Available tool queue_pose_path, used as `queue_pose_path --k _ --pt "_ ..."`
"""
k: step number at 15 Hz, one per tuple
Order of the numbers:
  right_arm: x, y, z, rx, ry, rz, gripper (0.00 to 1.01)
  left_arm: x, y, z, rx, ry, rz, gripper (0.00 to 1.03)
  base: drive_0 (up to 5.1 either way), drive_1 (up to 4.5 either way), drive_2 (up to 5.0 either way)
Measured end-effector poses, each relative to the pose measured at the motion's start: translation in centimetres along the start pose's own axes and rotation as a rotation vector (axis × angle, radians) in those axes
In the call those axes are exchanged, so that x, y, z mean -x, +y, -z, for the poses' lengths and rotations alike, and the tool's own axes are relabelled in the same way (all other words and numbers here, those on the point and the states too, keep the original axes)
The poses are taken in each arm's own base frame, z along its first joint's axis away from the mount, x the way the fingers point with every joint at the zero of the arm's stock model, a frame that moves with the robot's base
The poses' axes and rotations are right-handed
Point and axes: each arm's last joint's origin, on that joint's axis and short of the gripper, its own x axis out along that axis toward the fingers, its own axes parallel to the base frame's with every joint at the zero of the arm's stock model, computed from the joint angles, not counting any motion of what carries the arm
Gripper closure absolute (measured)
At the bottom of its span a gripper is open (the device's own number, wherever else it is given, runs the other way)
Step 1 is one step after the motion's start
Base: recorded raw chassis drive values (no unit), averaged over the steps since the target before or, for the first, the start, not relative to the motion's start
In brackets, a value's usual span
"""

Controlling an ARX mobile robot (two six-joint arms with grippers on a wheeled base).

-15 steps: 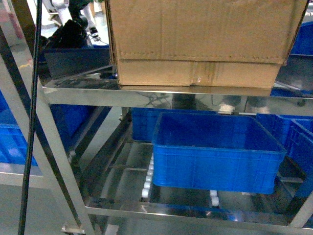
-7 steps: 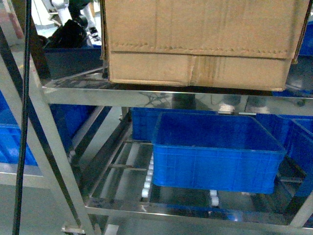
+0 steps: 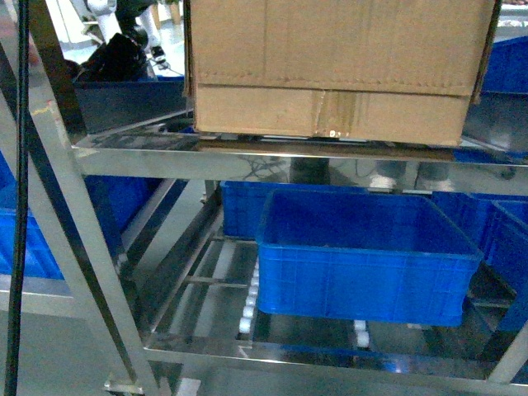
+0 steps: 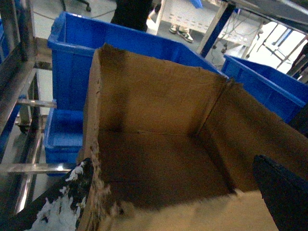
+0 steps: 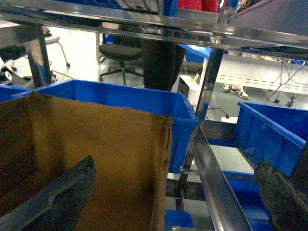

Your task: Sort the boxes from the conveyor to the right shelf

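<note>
The brown cardboard box [image 3: 330, 49] fills the top of the head view, its base at the front rail of the steel shelf [image 3: 247, 161] upper tier; whether it rests there I cannot tell. From above, the left wrist view shows the box's empty inside [image 4: 159, 159]. My left gripper [image 4: 178, 204] is open, one finger outside the left wall and the other over the right side. My right gripper [image 5: 175, 202] is open astride the box's right wall [image 5: 161, 168], one finger inside and one outside. Neither gripper shows in the head view. The conveyor is out of view.
A blue crate [image 3: 363, 256] sits on the lower tier's white rollers, with more blue crates behind and beside it. Behind the box stand further blue crates [image 4: 72, 57] [image 5: 144, 98]. A slanted steel rail [image 5: 216, 178] runs beside the box. A black cable [image 3: 18, 206] hangs at left.
The box came nearer, then moved back away, and its base now sits slightly higher in the head view. The black cable has drifted left. The shelf and crates have not moved.
</note>
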Motion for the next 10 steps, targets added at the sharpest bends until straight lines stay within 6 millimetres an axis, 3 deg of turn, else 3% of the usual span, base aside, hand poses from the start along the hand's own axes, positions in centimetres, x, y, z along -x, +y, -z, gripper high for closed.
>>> queue_pose_path --k 3,5,8,10 --pt "1.1 0.5 1.5 0.001 0.011 -0.018 0.03 0.9 0.1 1.5 0.004 0.013 0.005 0.05 0.0 0.0 0.0" --pt "3.6 0.4 1.7 -0.017 -0.057 -0.016 0.03 2.7 0.1 3.0 0.001 -0.001 0.012 0.05 0.0 0.0 0.0" --pt "9.9 -0.6 0.5 -0.056 -0.139 0.008 0.03 9.7 -0.7 3.7 -0.02 -0.09 0.023 0.05 0.0 0.0 0.0" --pt "14.3 -1.3 1.8 -0.053 -0.084 0.005 0.03 14.5 -0.1 6.5 -0.025 -0.035 -0.024 0.05 0.0 0.0 0.0"
